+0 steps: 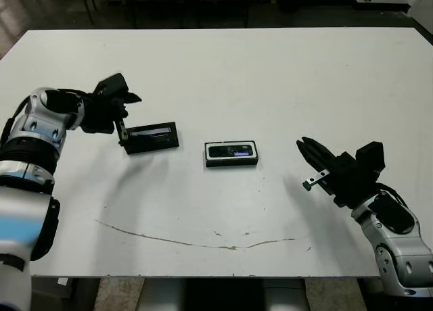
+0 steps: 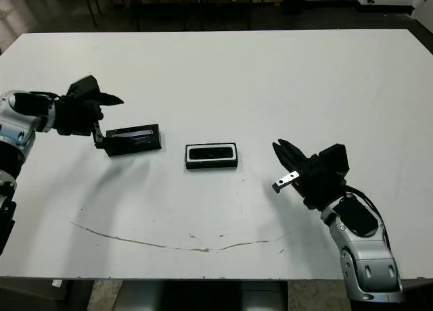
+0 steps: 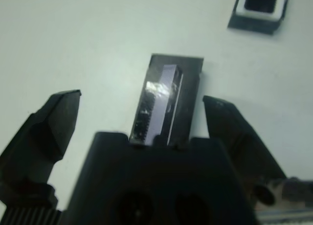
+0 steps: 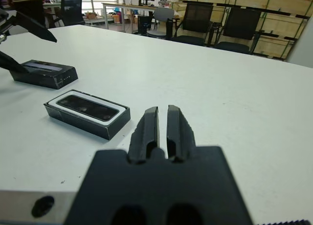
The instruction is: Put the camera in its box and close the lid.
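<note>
Black lid [image 1: 151, 136] with grey-bluish stripe, white-lined black box [image 1: 231, 153], black camera [image 1: 231, 151], white table [image 1: 270, 74]

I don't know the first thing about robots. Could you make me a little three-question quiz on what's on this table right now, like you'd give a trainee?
1. True or false: the camera already lies inside the white-lined box.
2. Which gripper is at the lid? A) left gripper B) right gripper C) neither
3. Fill in: the right gripper's fingers are ____, and they hold nothing.

Key
1. True. The camera fills the tray.
2. A. Its open fingers straddle the lid's near end; the lid lies flat on the table, apart from the box.
3. Shut.
</note>
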`<state>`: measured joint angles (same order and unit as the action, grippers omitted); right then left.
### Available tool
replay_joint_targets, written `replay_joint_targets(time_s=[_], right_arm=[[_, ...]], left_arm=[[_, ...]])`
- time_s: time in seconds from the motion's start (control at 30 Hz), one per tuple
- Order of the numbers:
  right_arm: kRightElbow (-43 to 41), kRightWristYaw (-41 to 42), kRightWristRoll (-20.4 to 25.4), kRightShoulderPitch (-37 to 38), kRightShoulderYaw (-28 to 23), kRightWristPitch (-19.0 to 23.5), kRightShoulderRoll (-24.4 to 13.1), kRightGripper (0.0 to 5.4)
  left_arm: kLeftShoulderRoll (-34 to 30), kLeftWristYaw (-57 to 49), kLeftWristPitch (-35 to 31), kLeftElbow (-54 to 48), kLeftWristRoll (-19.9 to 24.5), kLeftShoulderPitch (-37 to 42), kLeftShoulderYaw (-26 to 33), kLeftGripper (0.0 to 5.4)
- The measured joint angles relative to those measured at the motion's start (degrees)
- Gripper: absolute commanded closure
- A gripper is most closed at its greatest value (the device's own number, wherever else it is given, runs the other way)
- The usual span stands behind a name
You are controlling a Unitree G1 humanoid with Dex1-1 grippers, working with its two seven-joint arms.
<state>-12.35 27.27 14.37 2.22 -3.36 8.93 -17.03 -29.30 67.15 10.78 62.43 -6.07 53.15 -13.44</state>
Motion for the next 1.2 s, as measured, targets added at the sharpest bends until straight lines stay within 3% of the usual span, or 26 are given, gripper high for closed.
replay_joint_targets(time_s=[0.4,0.9,1.03,1.2], right_arm=[[-0.3,-0.6,-1.2,1.8,0.7,-0.3,0.0,5.4],[-0.3,0.0,-1.1,1.7,0.6,-0.2,-0.4,5.4],[-0.5,0.0,-1.0,1.6,0.6,0.4,-0.7,5.4],[-0.7,0.0,-1.0,1.2,0.6,0.5,-0.8,5.4]], left_arm=[[1.5,-0.4,-1.1,3.9,-5.4,1.4,-2.5,0.11],[-0.8,0.0,1.9,5.7,-9.4,2.6,-5.4,3.42],[-1.6,0.7,1.5,6.0,-9.4,2.7,-5.4,3.9],[-3.1,1.9,1.5,6.1,-10.3,2.8,-6.5,4.05]])
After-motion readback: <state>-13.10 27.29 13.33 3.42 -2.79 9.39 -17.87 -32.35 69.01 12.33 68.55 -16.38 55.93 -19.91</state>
